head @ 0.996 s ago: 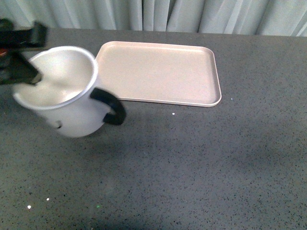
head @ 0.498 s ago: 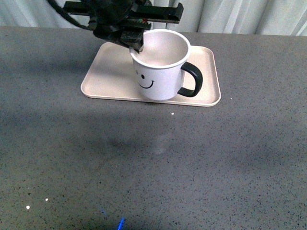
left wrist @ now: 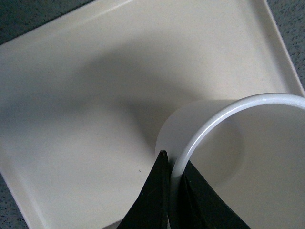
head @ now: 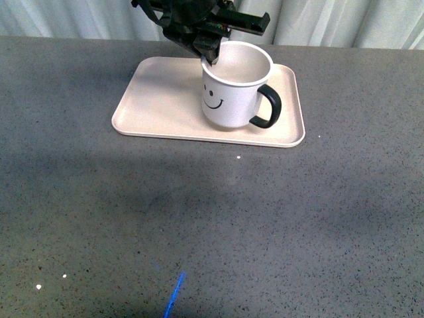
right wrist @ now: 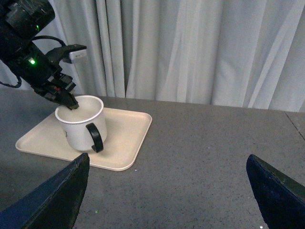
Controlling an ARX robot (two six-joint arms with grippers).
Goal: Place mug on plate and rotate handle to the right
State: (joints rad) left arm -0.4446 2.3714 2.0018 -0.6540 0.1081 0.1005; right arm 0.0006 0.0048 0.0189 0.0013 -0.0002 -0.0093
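Mug [head: 232, 93]: white, upright on the right half of the plate, smiley face turned toward the front camera
Plate [head: 159, 99]: pale beige tray lying flat on the table, near its far edge; left half bare
Handle [head: 268, 106]: black loop, pointed to the robot's right and slightly toward the camera
Left end effector [head: 211, 58]: reached down from above, pinching the mug's rim at its far left side, one finger inside the wall and one outside
Right end effector [right wrist: 167, 160]: fingers spread wide, holding nothing, well apart from the mug and plate
Table [head: 265, 212]: dark grey, speckled
Curtain [head: 331, 20]: pale folds behind the table
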